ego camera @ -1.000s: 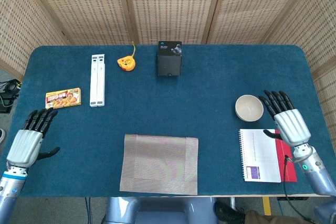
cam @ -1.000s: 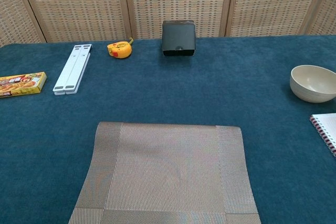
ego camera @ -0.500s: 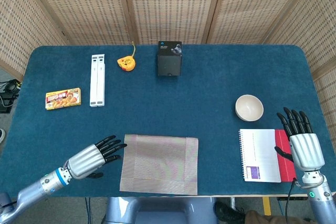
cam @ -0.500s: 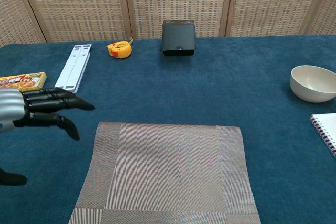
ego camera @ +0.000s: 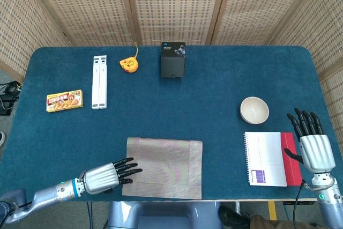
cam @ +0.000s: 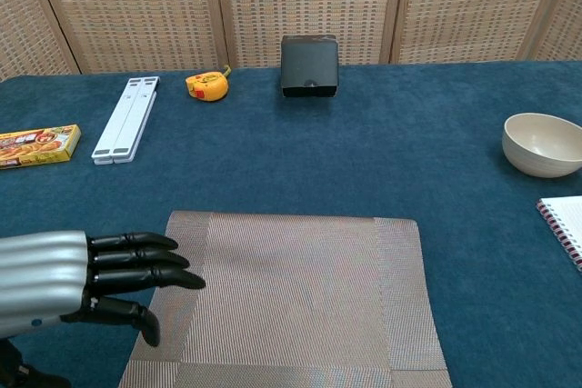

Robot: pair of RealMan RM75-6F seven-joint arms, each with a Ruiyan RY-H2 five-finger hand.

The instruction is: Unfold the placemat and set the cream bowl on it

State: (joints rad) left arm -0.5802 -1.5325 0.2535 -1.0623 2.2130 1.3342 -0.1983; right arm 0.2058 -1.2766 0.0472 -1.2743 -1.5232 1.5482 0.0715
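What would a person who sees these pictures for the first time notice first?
Probably the left hand, fingers spread, reaching over the left edge of the placemat at the table's near side. Next, the cream bowl stands empty on the right, beside a notebook, with the right hand open nearby.

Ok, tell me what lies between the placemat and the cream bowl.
Nothing: in the head view only bare blue table runs from the placemat to the cream bowl. The spiral notebook sits below that line.
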